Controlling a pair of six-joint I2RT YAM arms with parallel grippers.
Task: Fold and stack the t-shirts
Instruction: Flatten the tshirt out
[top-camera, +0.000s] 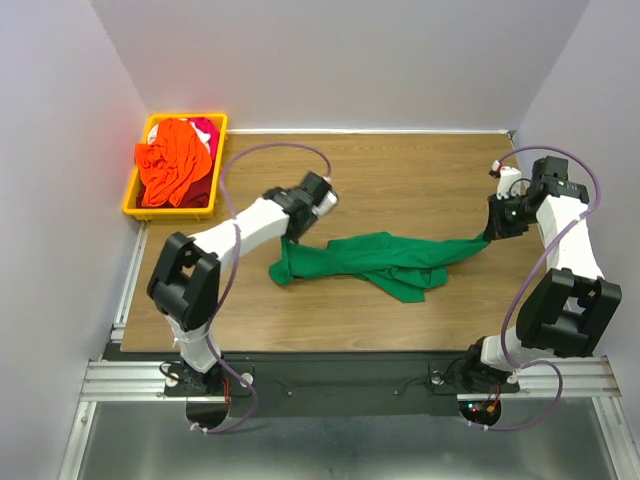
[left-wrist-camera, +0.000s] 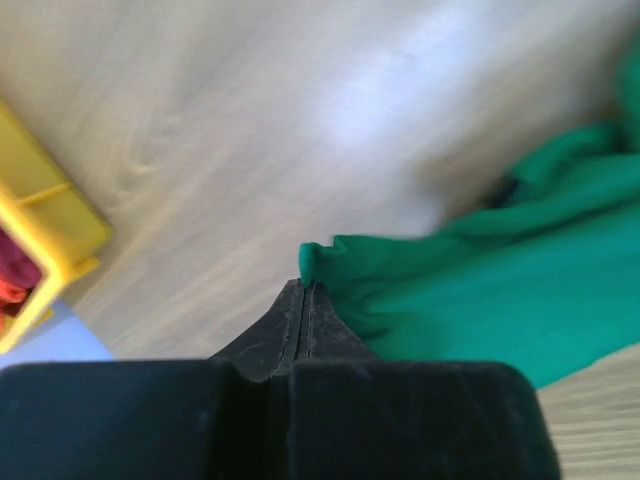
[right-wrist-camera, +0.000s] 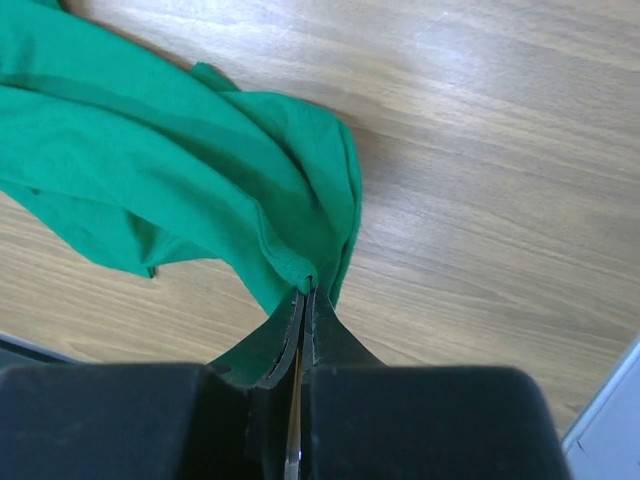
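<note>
A green t-shirt (top-camera: 380, 258) lies bunched and drawn out left to right across the middle of the wooden table (top-camera: 400, 170). My left gripper (top-camera: 292, 238) is shut on its left end, and in the left wrist view the cloth (left-wrist-camera: 480, 290) meets the closed tips (left-wrist-camera: 303, 285). At the shirt's right end my right gripper (top-camera: 488, 236) is shut on it, with a fold of the cloth (right-wrist-camera: 170, 150) pinched at the tips (right-wrist-camera: 306, 290). An orange t-shirt (top-camera: 175, 165) and a red-pink one (top-camera: 205, 128) lie crumpled in the bin.
A yellow plastic bin (top-camera: 128, 204) stands at the table's far left corner; its corner (left-wrist-camera: 50, 230) shows in the left wrist view. White walls close in the left, back and right sides. Cables loop above both arms.
</note>
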